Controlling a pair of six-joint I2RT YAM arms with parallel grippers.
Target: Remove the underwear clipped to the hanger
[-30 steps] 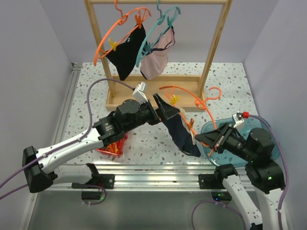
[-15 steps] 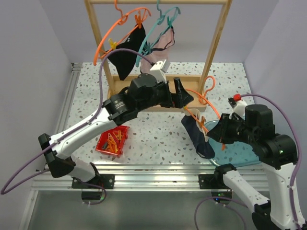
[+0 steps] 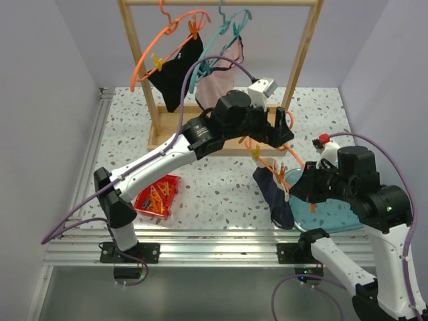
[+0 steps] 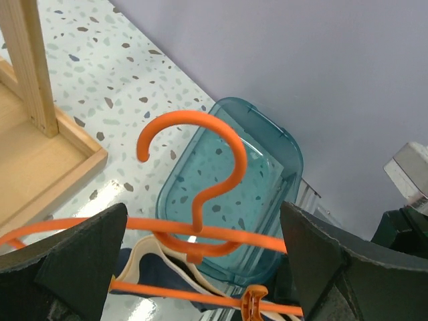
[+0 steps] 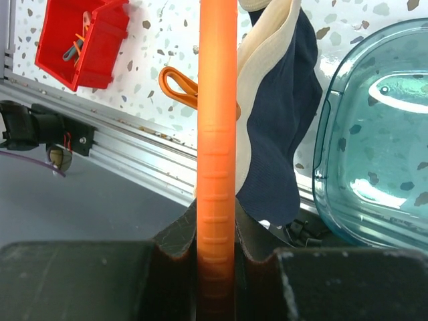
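Note:
The navy underwear with beige lining [image 3: 271, 190] hangs clipped to an orange hanger [image 3: 267, 150] held in the air left of the teal bin. My right gripper [image 3: 299, 189] is shut on the hanger's lower end; the right wrist view shows the orange bar [image 5: 217, 100] clamped between the jaws [image 5: 217, 247], with the navy underwear [image 5: 281, 134] beside it. My left gripper [image 3: 281, 130] is open at the hanger's hook [image 4: 200, 134], and the hanger's bar crosses between its wide-apart fingers [image 4: 204, 214]. The black brief [image 3: 175, 73] and the pink brief [image 3: 217, 87] hang clipped on the rack.
A wooden rack [image 3: 301, 60] stands at the back, its post also in the left wrist view [image 4: 27, 60]. A teal bin [image 3: 334, 214] lies at the front right under the hanger [image 4: 267, 154]. A red box of clips [image 3: 157, 197] sits at the front left.
My left arm has swung right and away from its base, and the hanger with the navy underwear has moved right toward the teal bin. My right gripper has moved right with the hanger's end.

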